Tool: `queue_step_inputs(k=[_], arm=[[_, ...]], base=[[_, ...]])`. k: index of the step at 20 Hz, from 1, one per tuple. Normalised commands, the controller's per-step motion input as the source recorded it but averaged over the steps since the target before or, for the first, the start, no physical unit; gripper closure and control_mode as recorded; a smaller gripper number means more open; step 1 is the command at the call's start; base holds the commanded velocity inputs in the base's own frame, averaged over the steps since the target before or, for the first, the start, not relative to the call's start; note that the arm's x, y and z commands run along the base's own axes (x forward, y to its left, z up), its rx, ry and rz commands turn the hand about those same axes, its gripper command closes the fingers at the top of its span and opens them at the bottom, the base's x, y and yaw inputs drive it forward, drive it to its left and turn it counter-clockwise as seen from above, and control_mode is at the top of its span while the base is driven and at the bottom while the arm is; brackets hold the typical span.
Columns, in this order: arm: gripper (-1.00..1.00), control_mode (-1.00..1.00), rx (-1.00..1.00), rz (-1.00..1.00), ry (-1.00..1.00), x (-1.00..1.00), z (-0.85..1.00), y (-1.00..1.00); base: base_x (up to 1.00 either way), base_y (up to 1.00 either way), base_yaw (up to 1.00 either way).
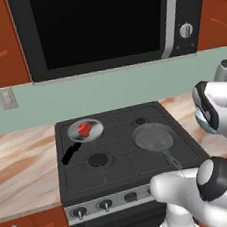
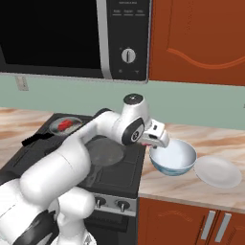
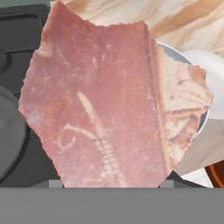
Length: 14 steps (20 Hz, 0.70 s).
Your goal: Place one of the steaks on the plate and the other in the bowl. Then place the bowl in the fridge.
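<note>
On the marble counter (image 2: pixel 191 189), the gripper (image 2: pixel 158 141) clamps the pink steak (image 3: pixel 109 105) above the bowl (image 2: pixel 174 160), hiding its fingertips.

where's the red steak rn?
The red steak lies in the frying pan on the stove's back-left burner, left of the second pan.

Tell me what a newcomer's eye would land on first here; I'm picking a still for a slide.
First comes the pale pink slab of raw steak with whitish fat, looming close in the hand view as the two-finger gripper holds it over the deep white bowl with a pale blue outside on the marbled counter. Next, the bright red steak in the small grey frying pan at the black stove's back left, and the flat white plate right of the bowl.
</note>
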Motion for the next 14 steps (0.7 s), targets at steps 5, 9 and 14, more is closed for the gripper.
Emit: queue_step_inputs(k=[5, 9, 14], arm=[[1.00, -1.00, 0.02, -0.04, 0.14, 0.12, -0.15, -0.82], [1.00, -1.00, 0.16, 0.00, 0.10, 0.30, -0.28, -0.62], [1.00, -1.00, 0.12, 0.04, 0.01, 0.21, -0.23, -0.10]], base=[[0.00, 0.00, 0.00], [0.00, 0.00, 0.00], [0.00, 0.00, 0.00]])
